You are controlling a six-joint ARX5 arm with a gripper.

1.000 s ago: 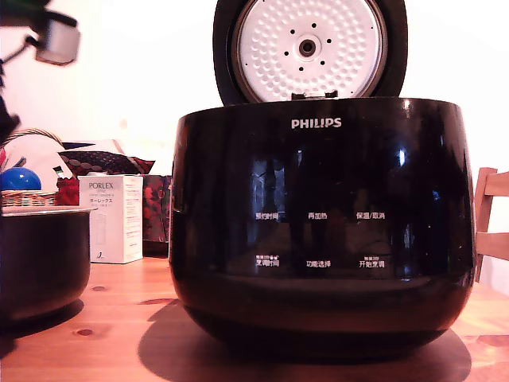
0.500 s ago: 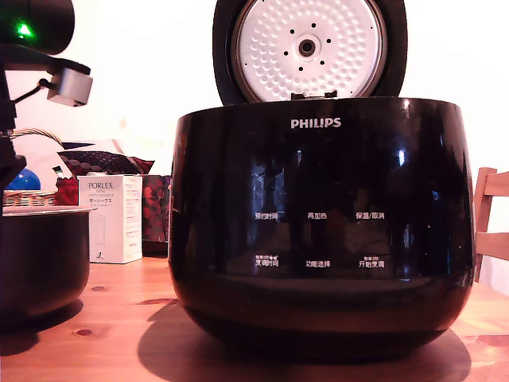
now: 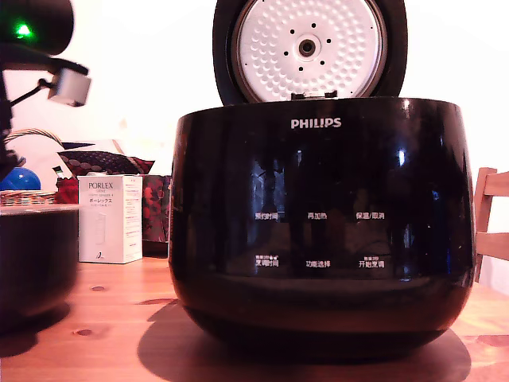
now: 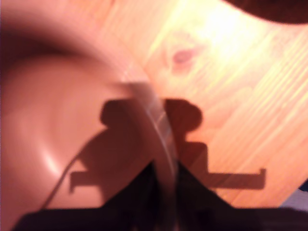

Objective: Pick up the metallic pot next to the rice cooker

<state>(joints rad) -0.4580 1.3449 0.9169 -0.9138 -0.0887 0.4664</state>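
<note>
The gripper (image 4: 166,192) straddles the rim of the metallic pot (image 3: 32,255), jaws narrow on its wall. It stands near the table's (image 3: 119,318) left edge in the exterior view, beside the rice cooker (image 3: 322,223). Squeeze firmly, then lift straight up.

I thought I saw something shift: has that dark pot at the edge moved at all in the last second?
Yes. The metallic pot has slid toward the exterior view's left, widening its gap from the white PORLEX box, and its rim sits slightly higher.

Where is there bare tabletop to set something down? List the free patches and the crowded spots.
Bare wood lies between the metallic pot and the rice cooker, in front of the white box. It is crowded behind the box. The gripper straddles the pot's rim.
</note>
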